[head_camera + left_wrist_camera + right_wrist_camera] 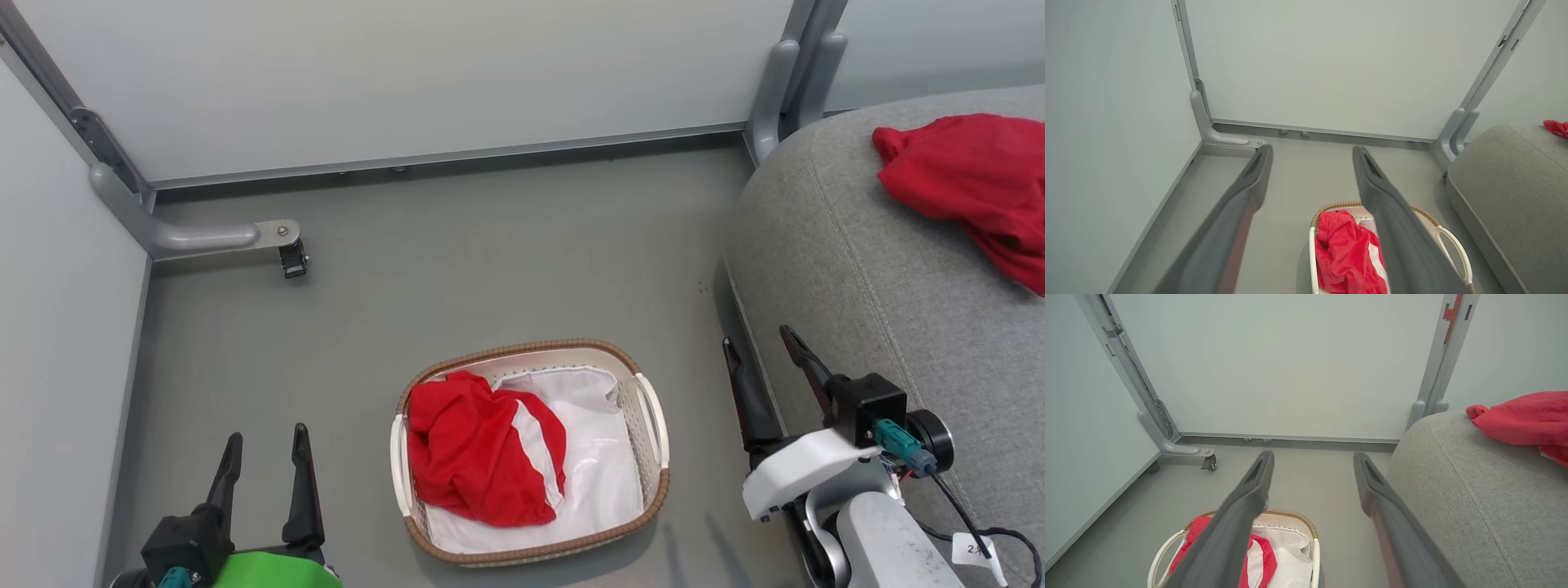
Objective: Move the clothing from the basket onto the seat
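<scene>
left gripper (268, 433) hangs low over the grey floor (490, 245), its two fingers spread with nothing between them. right gripper (756, 336) is spread as well and empty, its fingers pointing along the rounded front edge of the seat (857, 269) — whether they touch the cushion cannot be told.

between the two grippers the basket (653, 490) stands on the floor, just right of the left gripper and just left of the right one. inside it a red garment (473, 457) with a white stripe lies bunched on the side nearer the left gripper, on top of a white sheet (604, 465) that lines the rest. in the left wrist view this gripper's right finger crosses in front of the basket; in the right wrist view that gripper's left finger does the same.

ahead and to the right of the right gripper, well apart from it, a second garment (971, 180) — also red — lies crumpled on top of the seat.
</scene>
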{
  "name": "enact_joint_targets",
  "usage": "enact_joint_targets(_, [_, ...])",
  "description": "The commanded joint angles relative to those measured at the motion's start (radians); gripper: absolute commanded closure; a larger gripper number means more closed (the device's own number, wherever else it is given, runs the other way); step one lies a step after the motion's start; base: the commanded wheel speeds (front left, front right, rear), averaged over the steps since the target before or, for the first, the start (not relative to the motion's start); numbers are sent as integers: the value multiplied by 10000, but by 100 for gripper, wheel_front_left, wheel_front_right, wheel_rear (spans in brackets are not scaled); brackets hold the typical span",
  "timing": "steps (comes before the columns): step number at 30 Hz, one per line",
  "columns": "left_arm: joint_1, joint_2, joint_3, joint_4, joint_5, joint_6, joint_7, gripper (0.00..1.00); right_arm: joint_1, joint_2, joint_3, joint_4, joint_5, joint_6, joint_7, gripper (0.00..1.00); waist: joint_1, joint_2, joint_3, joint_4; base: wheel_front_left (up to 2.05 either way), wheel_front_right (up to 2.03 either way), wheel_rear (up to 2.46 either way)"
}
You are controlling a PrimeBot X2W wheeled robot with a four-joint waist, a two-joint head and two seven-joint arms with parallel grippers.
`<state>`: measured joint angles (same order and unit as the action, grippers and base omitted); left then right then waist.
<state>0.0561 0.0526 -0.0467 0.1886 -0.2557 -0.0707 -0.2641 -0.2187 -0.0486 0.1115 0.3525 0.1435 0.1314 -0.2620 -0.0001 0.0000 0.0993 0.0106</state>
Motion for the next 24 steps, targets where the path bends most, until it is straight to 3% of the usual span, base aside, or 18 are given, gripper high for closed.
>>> enact_joint_targets(1, [102, -4, 34, 6, 24, -57, -5, 0, 119, -36, 62, -65, 101, -14, -44, 0, 1, 0, -9, -10, 0, 0, 0])
enact_joint_targets(24, [108, -21, -159, 5, -80, 0, -5, 0, 145, -35, 319, -51, 107, -14, -45, 0, 1, 0, -92, 12, 0, 0, 0])
